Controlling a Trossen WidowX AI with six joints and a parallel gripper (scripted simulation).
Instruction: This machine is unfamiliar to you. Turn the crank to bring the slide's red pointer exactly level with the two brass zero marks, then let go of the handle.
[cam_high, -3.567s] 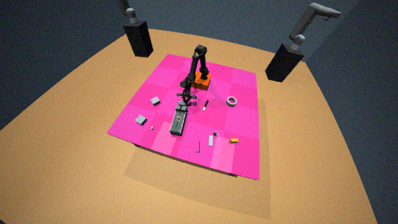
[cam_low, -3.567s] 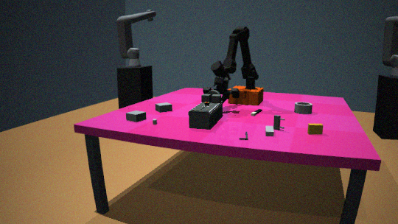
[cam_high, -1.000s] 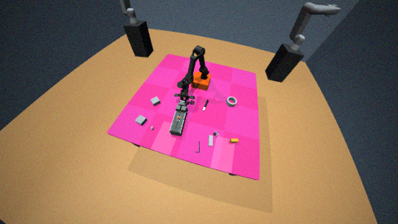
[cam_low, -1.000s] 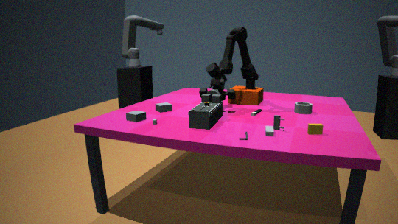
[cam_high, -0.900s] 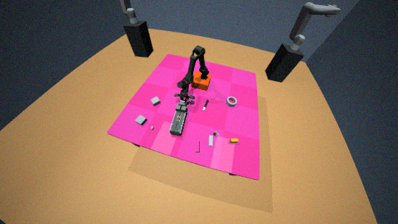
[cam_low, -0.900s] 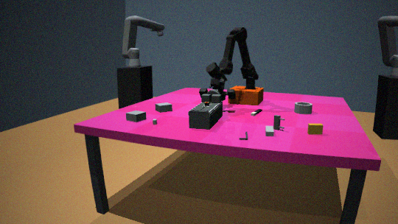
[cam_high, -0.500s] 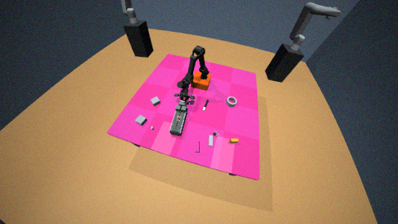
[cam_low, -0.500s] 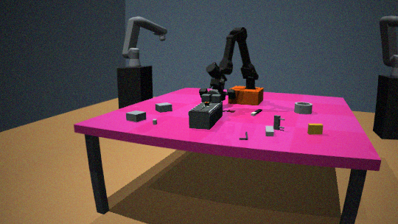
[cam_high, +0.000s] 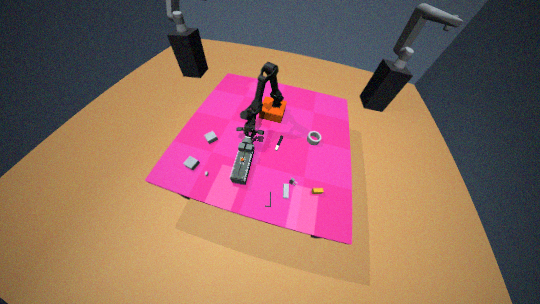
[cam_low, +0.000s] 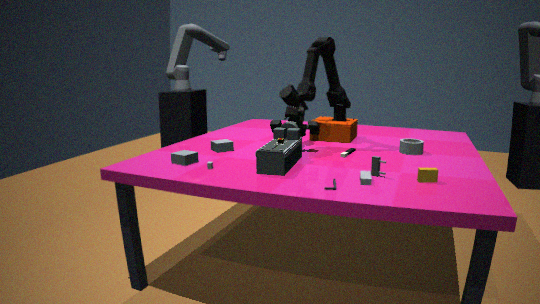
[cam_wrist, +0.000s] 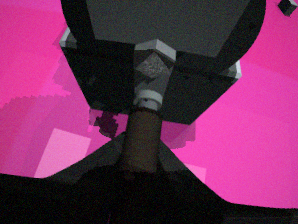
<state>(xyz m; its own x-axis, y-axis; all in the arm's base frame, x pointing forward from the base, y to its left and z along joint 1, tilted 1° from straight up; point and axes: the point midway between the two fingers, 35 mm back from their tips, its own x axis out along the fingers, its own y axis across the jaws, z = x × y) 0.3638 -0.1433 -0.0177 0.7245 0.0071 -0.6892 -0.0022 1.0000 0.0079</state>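
Observation:
The machine, a long dark grey box (cam_high: 242, 172) (cam_low: 271, 162), stands on the pink table. Its slide carries a small orange-red spot (cam_high: 242, 159) (cam_low: 280, 141) on top; the pointer and brass marks are too small to tell apart, so their alignment cannot be read. The crank is at the machine's end toward the arm's base. Its brown handle (cam_wrist: 143, 140) runs from a pale collar in the wrist view down between the fingers. My gripper (cam_high: 249, 134) (cam_low: 294, 128) (cam_wrist: 139, 140) is shut on the crank handle; the fingertips are dark in the wrist view.
Two grey blocks (cam_high: 191, 162) (cam_high: 211, 137) and a small white piece (cam_high: 206, 173) lie on one side of the machine. On the other are a black-and-white stick (cam_high: 279, 143), a grey ring (cam_low: 411, 147), a yellow block (cam_low: 427, 175), a white block (cam_low: 366, 178) and a thin bent rod (cam_high: 270, 200).

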